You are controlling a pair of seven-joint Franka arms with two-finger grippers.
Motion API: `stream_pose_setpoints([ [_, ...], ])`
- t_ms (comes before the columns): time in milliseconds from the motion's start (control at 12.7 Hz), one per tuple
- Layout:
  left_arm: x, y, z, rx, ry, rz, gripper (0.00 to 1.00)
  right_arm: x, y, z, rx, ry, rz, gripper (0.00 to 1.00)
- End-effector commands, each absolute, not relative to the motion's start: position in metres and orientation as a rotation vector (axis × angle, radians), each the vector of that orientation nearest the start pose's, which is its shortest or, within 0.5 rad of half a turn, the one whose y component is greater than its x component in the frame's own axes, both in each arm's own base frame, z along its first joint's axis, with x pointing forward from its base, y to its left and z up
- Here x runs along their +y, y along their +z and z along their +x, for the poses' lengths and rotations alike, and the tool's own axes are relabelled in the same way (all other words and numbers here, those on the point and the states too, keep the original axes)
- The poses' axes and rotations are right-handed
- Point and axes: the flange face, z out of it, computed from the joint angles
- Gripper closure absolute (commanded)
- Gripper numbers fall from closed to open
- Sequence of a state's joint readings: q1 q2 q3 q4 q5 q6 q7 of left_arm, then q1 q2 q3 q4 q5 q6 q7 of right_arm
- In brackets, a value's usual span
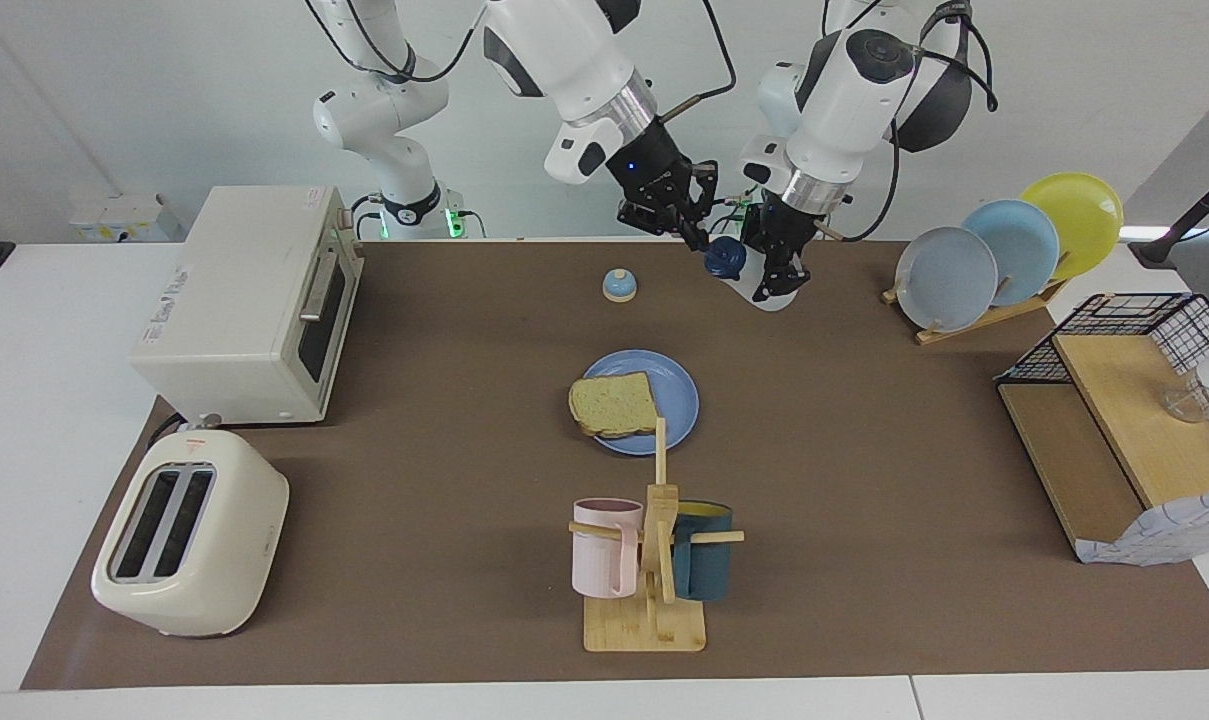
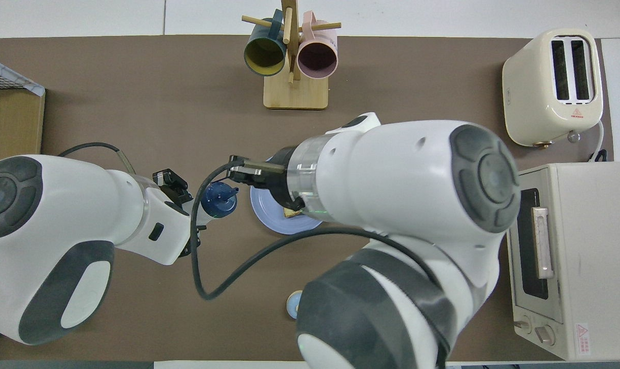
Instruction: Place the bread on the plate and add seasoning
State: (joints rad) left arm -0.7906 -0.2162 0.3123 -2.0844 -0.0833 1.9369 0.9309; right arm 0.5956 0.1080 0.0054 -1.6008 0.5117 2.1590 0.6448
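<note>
The left gripper [image 1: 776, 285] was clamped on the seasoning [image 1: 739, 268], a translucent white bottle with a navy cap, tilted in the air over the mat near its middle. The right gripper [image 1: 697, 238], fingertips together, hung just beside the cap, holding nothing that could be seen. At the mat's middle lay the blue plate [image 1: 679, 395], bearing the bread [image 1: 613, 405], a pale tan slice with brown crust overhanging the rim. The toaster [image 2: 552, 86] bore a red warning triangle; its writing was unreadable
</note>
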Motion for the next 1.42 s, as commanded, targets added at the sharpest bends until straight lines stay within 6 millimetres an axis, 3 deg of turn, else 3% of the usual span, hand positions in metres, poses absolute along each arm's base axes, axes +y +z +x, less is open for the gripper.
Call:
stream_pose_setpoints([
  [0,-0.224,0.522,0.440,2.082,-0.152,-2.505,1.00,0.339,0.629,0.530,0.383,-0.063,-2.409,1.00],
  [79,-0.224,0.522,0.440,2.082,-0.152,-2.505,1.00,0.341,0.626,0.528,0.386,-0.071,-2.413,0.06],
  [157,-0.224,0.522,0.440,2.082,-0.152,-2.505,1.00,0.340,0.622,0.524,0.378,-0.065,-2.436,0.00],
  [315,-0.223,0.522,0.440,2.080,-0.152,-2.507,1.00,0.308,0.612,0.530,0.390,-0.124,-2.539,0.00],
  [393,-0.223,0.522,0.441,2.079,-0.157,-2.506,1.00,0.269,0.614,0.545,0.391,-0.169,-2.630,0.00],
  [551,-0.226,0.525,0.447,2.018,-0.188,-2.540,1.00,0.194,0.615,0.557,0.218,-0.207,-2.914,0.00],
  [629,-0.230,0.519,0.455,1.989,-0.169,-2.528,1.00,0.141,0.612,0.563,0.185,-0.168,-3.002,0.00],
  [708,-0.238,0.515,0.465,1.940,-0.137,-2.495,1.00,0.088,0.614,0.560,0.197,-0.088,-3.032,0.00],
  [787,-0.259,0.506,0.469,1.909,-0.094,-2.443,1.00,0.044,0.615,0.552,0.234,-0.003,-3.042,0.00],
  [865,-0.276,0.494,0.476,1.858,-0.053,-2.399,1.00,0.005,0.617,0.540,0.255,0.066,-3.043,0.00],
  [944,-0.299,0.480,0.480,1.804,-0.013,-2.362,1.00,-0.021,0.615,0.531,0.218,0.119,-3.052,0.00],
  [1101,-0.316,0.456,0.491,1.761,0.057,-2.272,1.00,-0.029,0.611,0.530,0.187,0.121,-3.089,0.00],
  [1337,-0.359,0.415,0.501,1.671,0.167,-2.152,1.00,-0.023,0.618,0.542,0.146,0.070,-3.162,0.00],
])
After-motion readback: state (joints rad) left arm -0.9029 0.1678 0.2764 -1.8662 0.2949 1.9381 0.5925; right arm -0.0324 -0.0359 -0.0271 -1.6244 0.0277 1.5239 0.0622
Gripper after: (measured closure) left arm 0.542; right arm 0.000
